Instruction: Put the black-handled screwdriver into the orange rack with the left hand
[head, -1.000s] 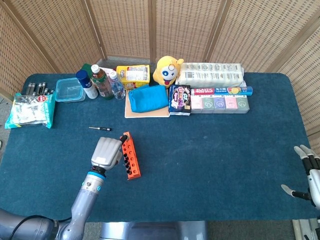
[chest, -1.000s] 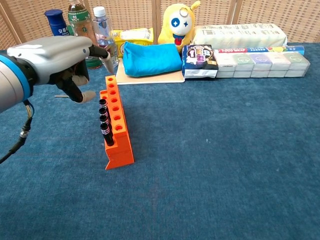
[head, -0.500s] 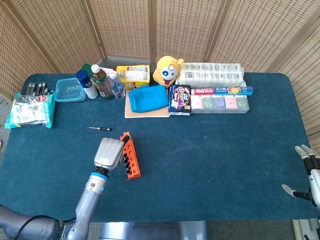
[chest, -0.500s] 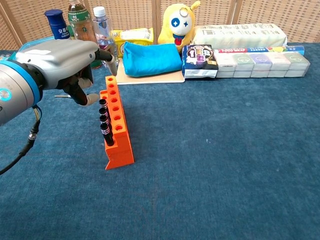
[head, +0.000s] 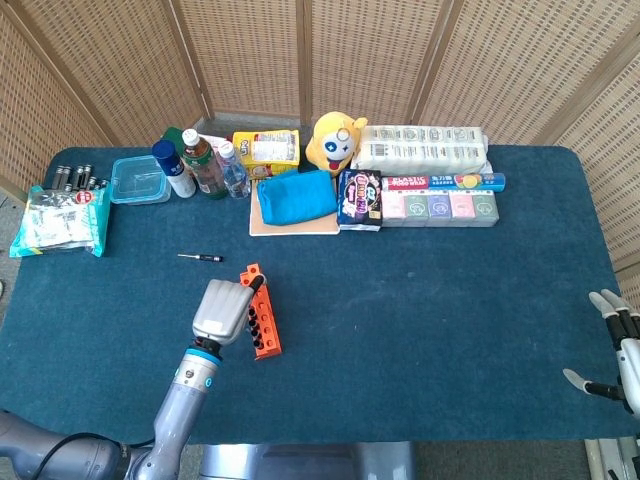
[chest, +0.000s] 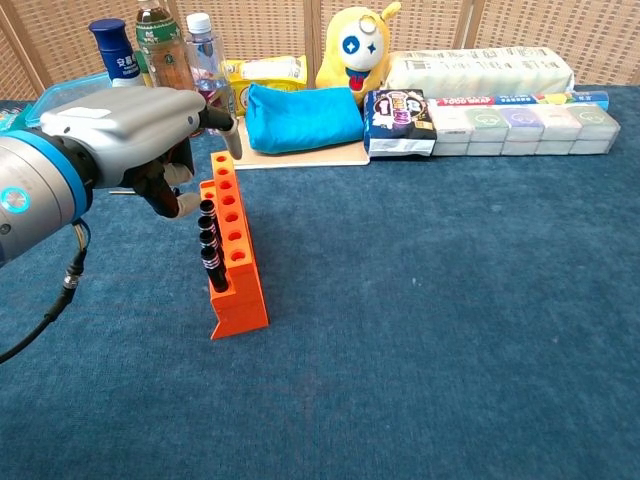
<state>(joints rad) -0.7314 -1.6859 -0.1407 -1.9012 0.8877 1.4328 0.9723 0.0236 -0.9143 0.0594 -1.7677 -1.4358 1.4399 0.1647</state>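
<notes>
The orange rack (head: 266, 320) (chest: 237, 250) stands left of the table's middle, with several black-handled drivers in one row of its holes. My left hand (head: 223, 311) (chest: 125, 128) hovers at the rack's left side, over its far end. Its fingertips hold nothing. My right hand (head: 619, 348) hovers at the table's right edge, fingers apart, holding nothing.
A small loose screwdriver (head: 200, 257) lies on the cloth behind the rack. Along the back stand bottles (chest: 203, 60), a blue pouch (chest: 303, 115), a yellow plush toy (chest: 359, 45), boxes (chest: 520, 120) and a clear tub (head: 139, 179). A packet (head: 62, 220) lies far left.
My left hand has shifted a little right, closer over the rack. The right hand has stayed put.
</notes>
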